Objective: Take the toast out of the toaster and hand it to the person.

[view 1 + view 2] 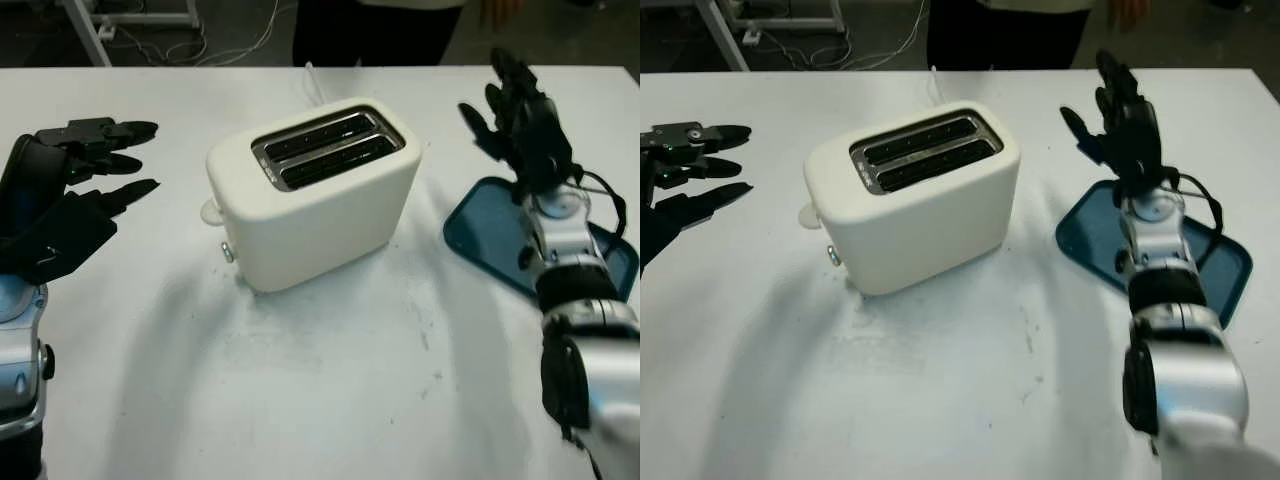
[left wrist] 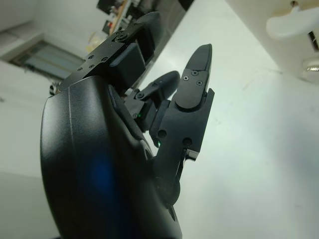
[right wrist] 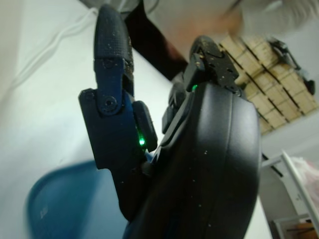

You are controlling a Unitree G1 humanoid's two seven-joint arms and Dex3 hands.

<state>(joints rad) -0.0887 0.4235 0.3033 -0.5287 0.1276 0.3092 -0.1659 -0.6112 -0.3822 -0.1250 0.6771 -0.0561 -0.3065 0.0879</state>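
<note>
Reaching up off the table, the right hand (image 1: 520, 115) holds nothing; its black fingers (image 1: 1110, 75) stand extended and uncurled, pointing toward the far edge, raised above a blue tray (image 1: 480, 235) that lies on the right side of the white table (image 1: 330, 380). Silver forearm and a dark cable run back from that wrist toward the near edge.

Left hand (image 1: 75, 175) hangs at the table's left side, well apart from the toaster, also holding nothing: fingers (image 1: 125, 130) straight, aimed toward the toaster, not curled. From its wrist camera the same fingers (image 2: 194, 84) show stretched out over bare white tabletop.

Toaster (image 1: 315, 190): cream-white, rounded corners, sitting mid-table and turned at an angle. Two long slots (image 1: 330, 150) on top, framed in a shiny metal rim, dark inside (no toast can be made out in either slot; cannot tell whether any sits low in them). A small knob (image 1: 228, 252) on the near-left end, a white lever tab (image 1: 210, 210) beside it. A white cord leaves its far side toward the table's back edge.

A person (image 1: 375, 30) in dark clothing stands just beyond the far edge, one hand (image 1: 497, 10) partly seen opposite the robot's right hand.
</note>
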